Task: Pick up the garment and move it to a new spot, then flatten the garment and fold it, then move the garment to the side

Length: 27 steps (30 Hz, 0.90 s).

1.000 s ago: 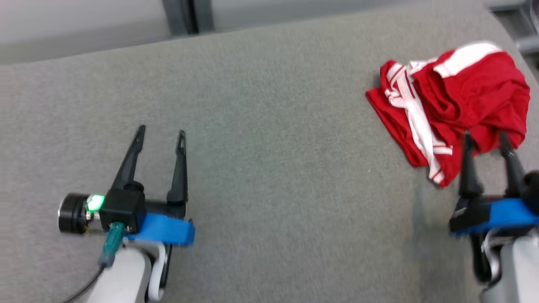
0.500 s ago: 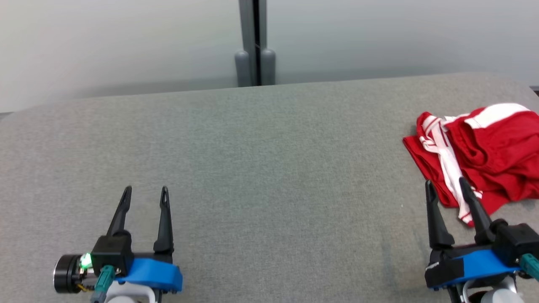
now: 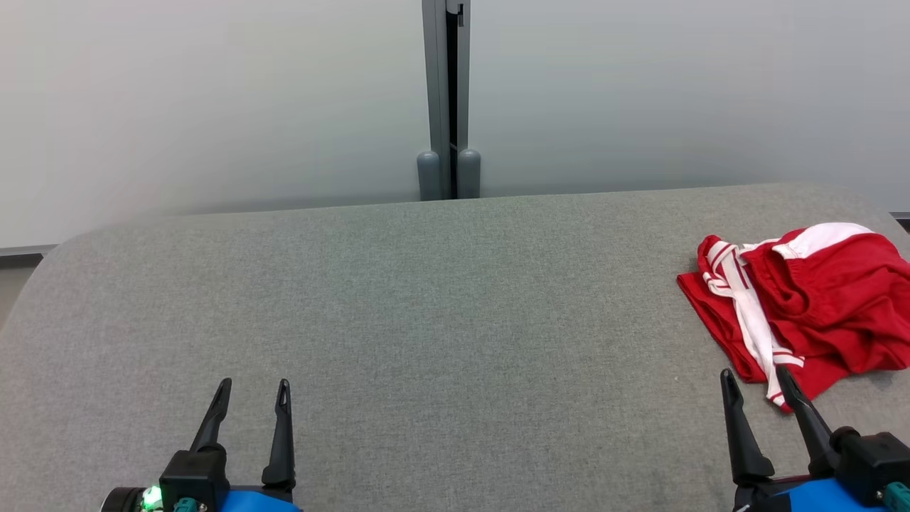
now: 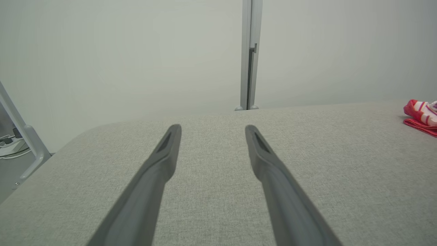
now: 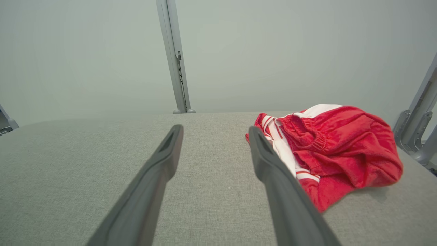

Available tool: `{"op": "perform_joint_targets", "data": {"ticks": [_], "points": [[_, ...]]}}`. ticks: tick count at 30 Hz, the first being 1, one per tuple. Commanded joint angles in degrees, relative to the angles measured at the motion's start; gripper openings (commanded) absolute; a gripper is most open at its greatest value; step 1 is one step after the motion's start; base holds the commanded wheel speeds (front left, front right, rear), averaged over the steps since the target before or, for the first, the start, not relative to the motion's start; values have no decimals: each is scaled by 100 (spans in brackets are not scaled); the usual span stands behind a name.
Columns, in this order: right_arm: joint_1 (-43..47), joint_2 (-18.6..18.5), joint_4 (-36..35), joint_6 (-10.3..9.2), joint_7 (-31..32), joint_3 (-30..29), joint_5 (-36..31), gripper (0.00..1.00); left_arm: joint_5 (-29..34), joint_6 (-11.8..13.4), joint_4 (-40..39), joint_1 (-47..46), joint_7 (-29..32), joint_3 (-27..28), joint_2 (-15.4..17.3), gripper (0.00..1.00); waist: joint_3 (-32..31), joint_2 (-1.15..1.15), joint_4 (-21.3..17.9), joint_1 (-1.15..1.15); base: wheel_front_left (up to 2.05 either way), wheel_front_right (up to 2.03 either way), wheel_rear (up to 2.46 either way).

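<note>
The garment (image 3: pixel 803 306) is a crumpled red piece with white stripes and a white band, lying bunched at the far right of the grey padded table (image 3: pixel 441 313). It also shows in the right wrist view (image 5: pixel 334 150) and, as a small red edge, in the left wrist view (image 4: pixel 421 116). My right gripper (image 3: pixel 755 377) is open at the lower right, its fingertips just short of the garment's near edge, nothing between them. My left gripper (image 3: pixel 252 391) is open at the lower left over bare table, far from the garment.
A pale wall with a grey vertical post (image 3: pixel 448 99) stands behind the table's far edge. Metal frame legs rise beside the table on the right (image 5: pixel 418 116) and on the left (image 4: pixel 24 136). The table's left corner is rounded.
The whole head view has tilted up, so the wall has come into it and both grippers and the garment sit lower in the picture. Both grippers stay open.
</note>
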Motion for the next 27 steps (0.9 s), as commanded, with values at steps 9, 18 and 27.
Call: {"op": "perform_joint_targets", "data": {"ticks": [9, 18, 27], "points": [[260, 1, -172, 1, 143, -39, -4, 100, -70, 13, 14, 110, 32, -27, 78, 100, -84, 1, 6, 1, 0, 0, 0], [264, 2, -207, 1, 173, -70, 8, 100, -114, 45, 81, 60, 100, -49, 100, 100, -80, 1, -2, 1, 0, 0, 0], [270, 2, -222, 1, 187, -79, 55, 100, -148, 98, 125, 38, 219, -71, 131, 100, -87, 1, 44, 1, 0, 0, 0]]}}
